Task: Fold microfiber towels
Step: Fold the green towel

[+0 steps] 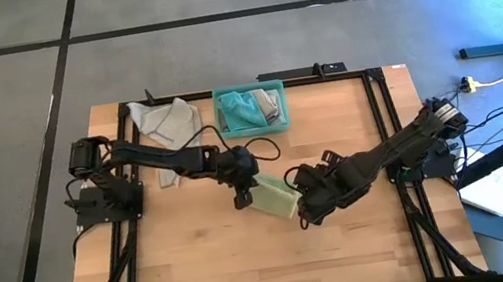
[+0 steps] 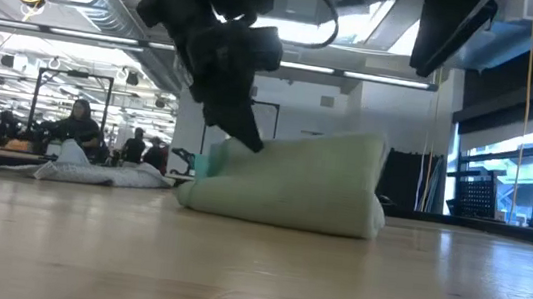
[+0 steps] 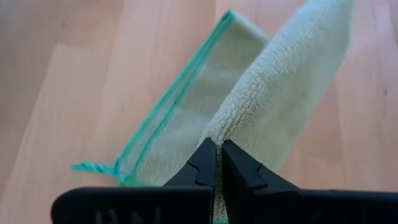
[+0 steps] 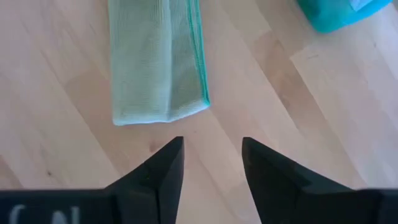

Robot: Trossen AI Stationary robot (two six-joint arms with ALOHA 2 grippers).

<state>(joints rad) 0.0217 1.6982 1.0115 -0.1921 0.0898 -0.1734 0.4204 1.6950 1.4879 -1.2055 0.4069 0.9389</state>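
Note:
A pale green microfiber towel with teal stitched edges lies folded at the table's middle. My left gripper is at its left end, shut on it. My right gripper hovers open just near-right of the towel, with nothing between its fingers. A grey towel lies crumpled at the far left of the table. More towels fill the teal bin at the far edge. My left gripper pinches a thick folded edge of the pale green towel between its two shut fingers. The fingers slant down from the table's left. The pinched part is raised, while the towel's underside rests on the table.
The teal bin stands close behind the towel. Black frame rails run along the table's sides. Bare wood spreads toward the near edge. People sit in the room beyond the table.

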